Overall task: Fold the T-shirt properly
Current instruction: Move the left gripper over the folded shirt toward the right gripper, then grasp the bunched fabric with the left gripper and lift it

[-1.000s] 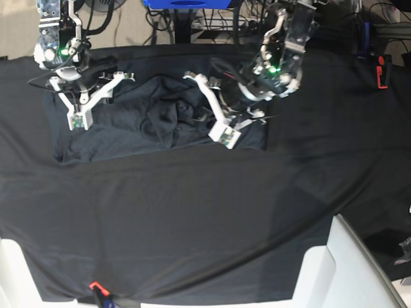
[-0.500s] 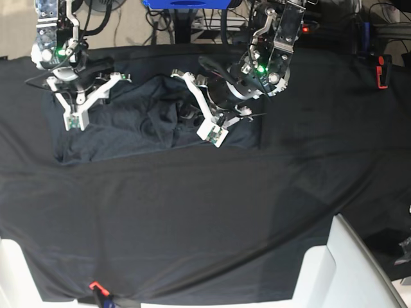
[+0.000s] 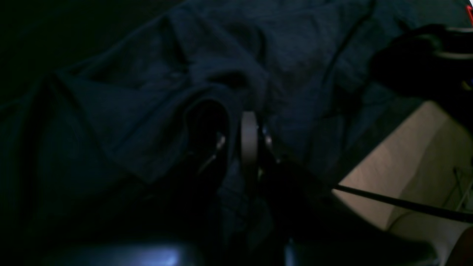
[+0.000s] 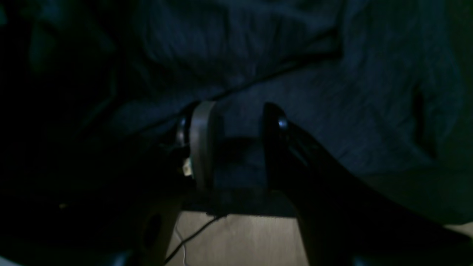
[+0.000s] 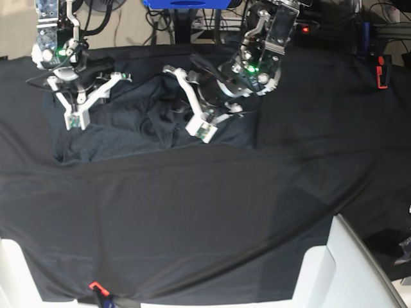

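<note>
The dark grey T-shirt (image 5: 122, 131) lies crumpled at the far left of the table. In the base view my left gripper (image 5: 204, 97) sits over the shirt's right part. The left wrist view shows it (image 3: 236, 136) shut, with a fold of T-shirt (image 3: 129, 111) pinched between its fingers. My right gripper (image 5: 95, 82) hovers at the shirt's upper left corner. Seen from the right wrist, that gripper (image 4: 236, 122) stands open over the knit T-shirt (image 4: 332, 111), with a clear gap between its fingers and nothing held.
A black table cloth (image 5: 192, 218) covers the whole table. A white object (image 5: 350, 269) stands at the near right corner, and an orange clip (image 5: 96, 286) sits on the near edge. A red clamp (image 5: 383, 70) is at the far right. Cables and a blue frame (image 5: 186, 3) are behind.
My left gripper has moved left and toward the far edge, dragging the shirt's right side with it. The right arm has hardly moved.
</note>
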Controlling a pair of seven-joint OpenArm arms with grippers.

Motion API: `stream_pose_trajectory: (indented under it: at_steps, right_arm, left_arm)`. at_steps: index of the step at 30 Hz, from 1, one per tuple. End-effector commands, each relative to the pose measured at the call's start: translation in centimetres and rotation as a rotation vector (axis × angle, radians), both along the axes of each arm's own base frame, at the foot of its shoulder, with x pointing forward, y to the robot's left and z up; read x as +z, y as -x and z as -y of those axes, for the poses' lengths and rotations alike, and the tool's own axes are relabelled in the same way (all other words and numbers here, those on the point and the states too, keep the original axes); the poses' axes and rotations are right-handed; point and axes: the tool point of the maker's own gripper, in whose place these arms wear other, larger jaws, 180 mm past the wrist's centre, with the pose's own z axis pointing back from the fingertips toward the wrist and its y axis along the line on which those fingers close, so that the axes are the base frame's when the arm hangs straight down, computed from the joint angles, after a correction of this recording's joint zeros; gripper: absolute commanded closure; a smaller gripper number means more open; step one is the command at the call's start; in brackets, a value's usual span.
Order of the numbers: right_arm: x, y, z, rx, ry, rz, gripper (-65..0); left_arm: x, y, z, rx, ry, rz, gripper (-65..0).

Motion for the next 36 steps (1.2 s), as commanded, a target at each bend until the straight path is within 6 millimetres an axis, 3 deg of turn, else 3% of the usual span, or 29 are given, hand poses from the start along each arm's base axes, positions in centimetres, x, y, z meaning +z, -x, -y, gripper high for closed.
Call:
stream_pose_trajectory:
  at_steps: [1,4,8,11,18,25,29,33,36]
  right_arm:
    - [0.5,-0.5,0.1,-0.001,0.001,0.027,-20.3]
    - [0.3,-0.4,0.1,-0.001,0.001,0.021,-20.3]
    - [0.3,-0.4,0.1,-0.001,0.001,0.021,-20.3]
    - [0.3,-0.5,0.1,-0.001,0.001,0.022,-20.3]
    - [0.4,-0.6,0.2,-0.001,0.003,0.025,-20.3]
    - [0.4,-0.8,0.3,0.001,0.005,0.028,-20.3]
    - [0.4,-0.8,0.2,0.000,0.004,0.028,-20.3]
    - [0.4,-0.8,0.3,0.000,0.005,0.030,-20.3]
    - [0.6,-1.2,0.3,0.000,0.004,0.038,-20.3]
  left_arm:
    - [1.3,-1.1,0.6,0.002,0.032,0.042,0.0]
    - [1.3,-1.3,0.5,0.003,0.031,0.044,-0.2]
    - [1.6,-1.7,0.7,0.000,0.033,0.057,-17.8]
    - [1.6,-1.4,2.5,-0.065,0.033,0.062,-23.9]
    - [0.1,-0.2,6.5,-0.233,0.009,0.037,-25.8]
    - [3.5,-1.4,7.5,-0.254,0.044,0.135,-25.5]
    - [4.1,-1.4,5.3,-0.246,-0.015,0.159,-24.2]
    - [1.7,-2.0,-0.3,-0.049,-0.144,0.073,0.0]
    - [0.9,-2.8,-3.3,0.059,-0.186,0.046,0.0]
